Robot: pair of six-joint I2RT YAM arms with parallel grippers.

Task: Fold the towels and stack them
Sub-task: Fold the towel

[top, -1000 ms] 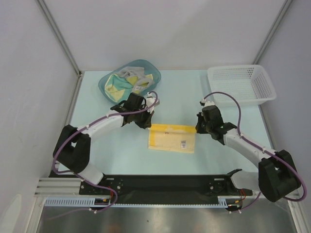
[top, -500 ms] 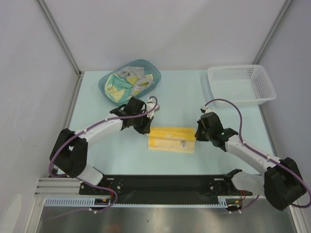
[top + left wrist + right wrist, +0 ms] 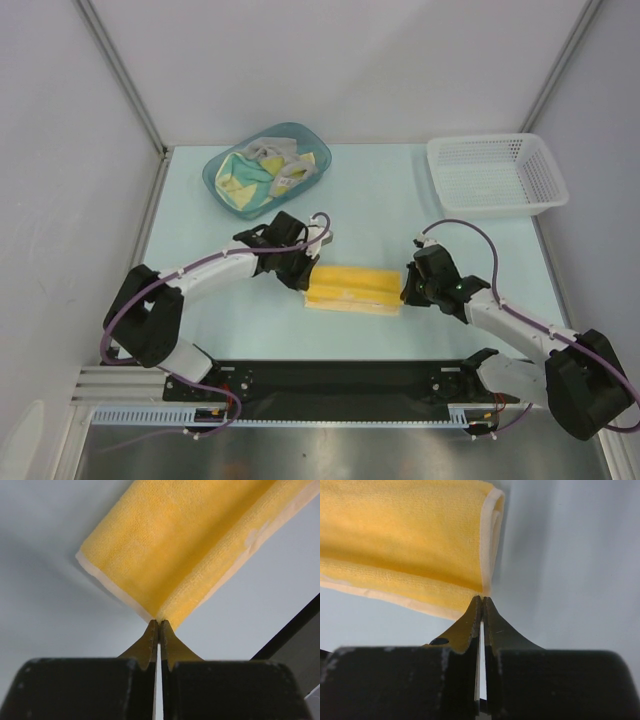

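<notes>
Step in hand: we judge that a fold of the yellow towel (image 3: pixel 352 288) is being laid down. It lies as a doubled strip on the counter (image 3: pixel 380 200), between the two arms.
Left fingers (image 3: pixel 149 645): pressed together, with the corner of the towel's left end pinched at their tips.
Right fingers (image 3: pixel 467 625): pressed together likewise, on the corner of the towel's right end, where stacked layers show.
Next move: we expect it to call for letting both corners go together, low over the counter so the edges lie aligned, and then lifting straight clear.
Other towels (image 3: pixel 250 172): heaped in the teal tub (image 3: pixel 208 172), beyond the yellow towel to its left, not yet folded.
White mesh basket (image 3: pixel 490 175): beyond the yellow towel to its right, well apart from it.
Surface: a pale blue-green counter, smooth and matt.
Room: plain pale walls (image 3: pixel 330 70) with metal posts (image 3: pixel 122 75) at the corners. A black rail (image 3: pixel 330 378) on the near side of the yellow towel carries the arm bases.
</notes>
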